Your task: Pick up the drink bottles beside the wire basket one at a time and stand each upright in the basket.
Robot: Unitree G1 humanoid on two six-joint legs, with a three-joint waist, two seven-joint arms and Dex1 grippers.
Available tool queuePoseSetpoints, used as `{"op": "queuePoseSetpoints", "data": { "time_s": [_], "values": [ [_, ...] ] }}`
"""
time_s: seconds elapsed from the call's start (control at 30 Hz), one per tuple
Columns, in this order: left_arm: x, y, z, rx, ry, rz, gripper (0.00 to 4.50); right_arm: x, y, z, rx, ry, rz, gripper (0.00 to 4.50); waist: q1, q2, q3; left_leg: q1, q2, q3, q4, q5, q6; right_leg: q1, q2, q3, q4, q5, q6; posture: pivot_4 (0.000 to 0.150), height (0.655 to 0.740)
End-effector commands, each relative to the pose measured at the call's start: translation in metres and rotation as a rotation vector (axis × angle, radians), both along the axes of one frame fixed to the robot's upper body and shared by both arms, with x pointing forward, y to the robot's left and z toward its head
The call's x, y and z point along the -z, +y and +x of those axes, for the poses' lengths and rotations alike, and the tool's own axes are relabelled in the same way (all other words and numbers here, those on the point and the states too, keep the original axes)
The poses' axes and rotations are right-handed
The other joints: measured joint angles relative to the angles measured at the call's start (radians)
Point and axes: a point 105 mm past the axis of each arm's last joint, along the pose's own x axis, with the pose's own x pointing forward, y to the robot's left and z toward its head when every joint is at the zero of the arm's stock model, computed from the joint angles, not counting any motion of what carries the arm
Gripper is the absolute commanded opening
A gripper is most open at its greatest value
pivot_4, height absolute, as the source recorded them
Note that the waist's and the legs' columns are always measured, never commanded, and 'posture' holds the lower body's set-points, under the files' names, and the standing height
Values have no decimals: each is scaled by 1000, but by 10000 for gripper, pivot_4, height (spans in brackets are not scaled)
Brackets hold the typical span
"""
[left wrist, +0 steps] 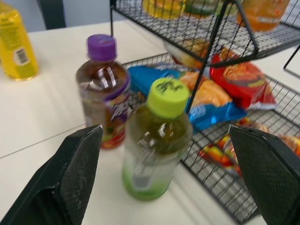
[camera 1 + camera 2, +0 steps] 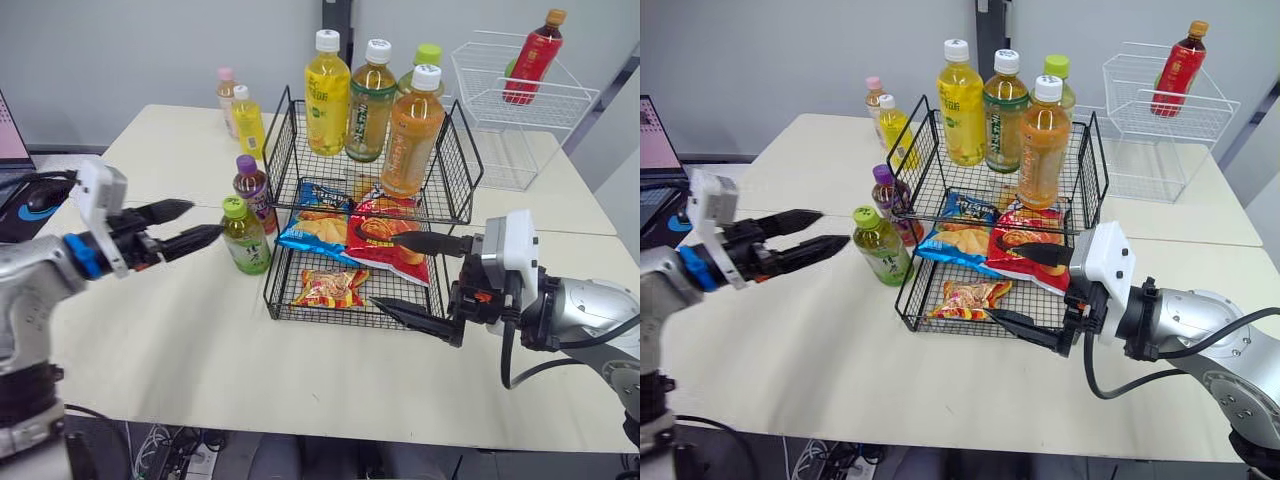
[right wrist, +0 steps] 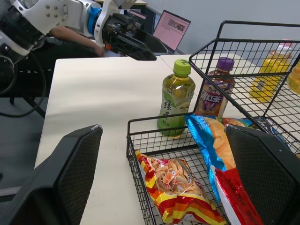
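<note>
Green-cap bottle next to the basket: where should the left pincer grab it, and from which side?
Take the green-cap bottle by its round body below the shoulder, coming level from the robot's left. It stands upright, with the wire basket close on its right and the purple-cap bottle just behind. The open left pincer faces that free side.

The cream table (image 2: 150, 340) holds a black wire basket (image 2: 281, 150), green-capped bottle (image 2: 245, 238), purple-capped bottle (image 2: 254, 190) and white basket (image 2: 520, 150).
</note>
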Motion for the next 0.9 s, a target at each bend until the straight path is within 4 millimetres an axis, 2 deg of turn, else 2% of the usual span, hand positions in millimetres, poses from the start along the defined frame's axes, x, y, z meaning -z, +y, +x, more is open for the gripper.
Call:
{"op": "queuePoseSetpoints", "data": {
  "time_s": [0.03, 0.23, 0.47, 0.57, 0.83, 0.9],
  "values": [
    [-9, -9, 7, -140, -132, 10, 44569, -8, 1, -5, -4, -44, 1, 45000, 0, 0, 0, 0, 0, 0, 0, 0, 0, 0, 0, 0, 0, 0, 0, 1500, 7400],
    [-8, -17, 25, -254, -179, -44, 44569, -11, 4, -3, -11, -48, 9, 45000, -1, 0, 0, 2, 0, 1, 0, 0, 0, 1, 0, 1, 0, 0, 0, 1500, 7400],
    [-1, -25, 34, -260, -169, -60, 44569, -13, 6, -2, -11, -49, 20, 45000, -1, 0, 0, 2, 0, 1, -1, 0, 0, 1, 0, 1, 0, 0, 0, 1500, 7400],
    [4, -28, 35, -248, -154, -54, 38669, -14, 6, -2, -8, -50, 25, 45000, -1, 0, 0, 2, 0, 1, -1, 0, 0, 1, 0, 1, 0, 0, 0, 1500, 7400],
    [14, -30, 35, -224, -110, -48, 14650, -16, 7, -2, 5, -57, 40, 45000, -1, 0, 0, 2, 0, 1, -1, 0, 0, 1, 0, 1, 0, 0, 0, 1500, 7400],
    [11, -28, 35, -220, -119, -47, 13915, -17, 7, -2, 10, -58, 44, 45000, -1, 0, 0, 2, 0, 1, -1, 0, 0, 1, 0, 1, 0, 0, 0, 1500, 7400]
  ]
}}
